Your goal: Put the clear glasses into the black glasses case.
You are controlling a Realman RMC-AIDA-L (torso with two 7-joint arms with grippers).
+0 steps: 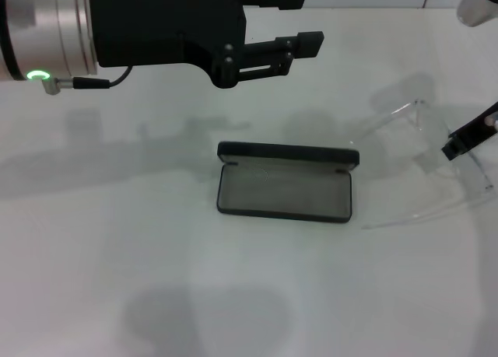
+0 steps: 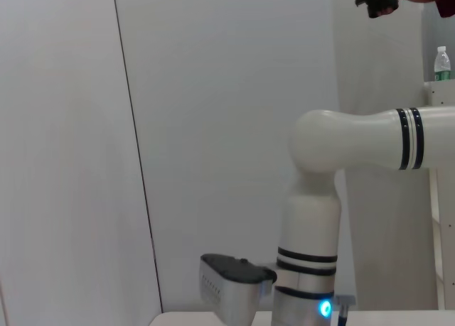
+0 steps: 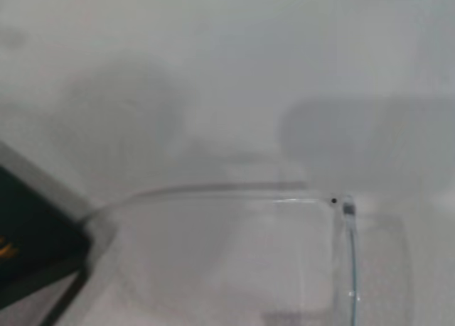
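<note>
- Black left claw (image 1: 299,50), raised high over the far side of the white table (image 1: 117,240), well apart from everything on it; fingers parted, gripping nothing. Probably held up there as the idle arm, out of the way of the work.
- Lying open near the middle of the table, the black glasses case (image 1: 284,184): lid standing up at the far edge, grey-lined tray facing upward. Left that way, judged ready to receive the glasses without any further opening.
- To the right of the case, the clear glasses (image 1: 420,151), outside the case, one long arm reaching toward the case's right end, the other trailing along the table nearer the robot. Front apparently lifted off the table, though hard to confirm with plastic this transparent.
- At the right edge, the right claw (image 1: 467,139), only partly in view, touching the glasses' front; seemingly pinching the frame, yet cannot tell whether closed. Placed there, presumably, to carry the glasses leftward over the tray.
</note>
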